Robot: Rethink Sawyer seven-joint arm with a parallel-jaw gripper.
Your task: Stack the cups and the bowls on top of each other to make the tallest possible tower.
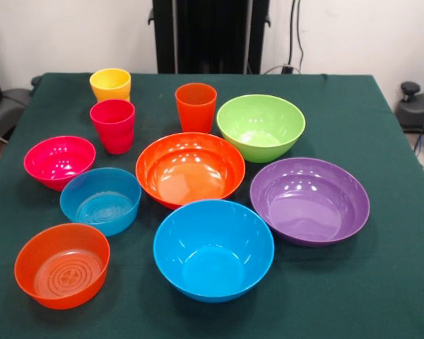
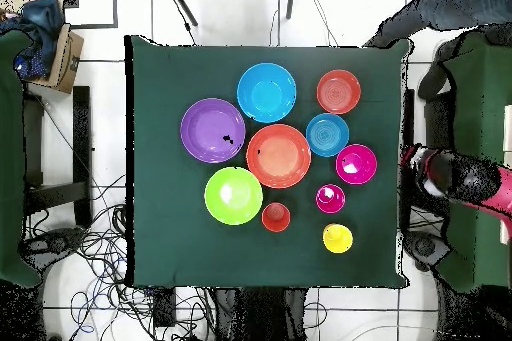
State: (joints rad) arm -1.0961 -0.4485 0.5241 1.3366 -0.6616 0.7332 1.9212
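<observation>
All cups and bowls stand apart on the green table (image 1: 381,282), none stacked. The yellow cup (image 1: 110,84), red-pink cup (image 1: 113,125) and orange cup (image 1: 196,106) stand at the far side. The lime green bowl (image 1: 261,127), large orange bowl (image 1: 190,169), purple bowl (image 1: 309,200) and blue bowl (image 1: 213,249) fill the middle and right. The small magenta bowl (image 1: 59,162), translucent blue bowl (image 1: 100,200) and translucent orange bowl (image 1: 62,265) line the left. In the overhead view they show too, such as the blue bowl (image 2: 266,92) and yellow cup (image 2: 337,238). No tower shows. The gripper is out of the front view.
The robot's black pedestal (image 1: 209,35) stands behind the table's far edge. The robot's pink and black gripper shows at the right of the overhead view. Cables lie on the floor (image 2: 90,257) left of the table.
</observation>
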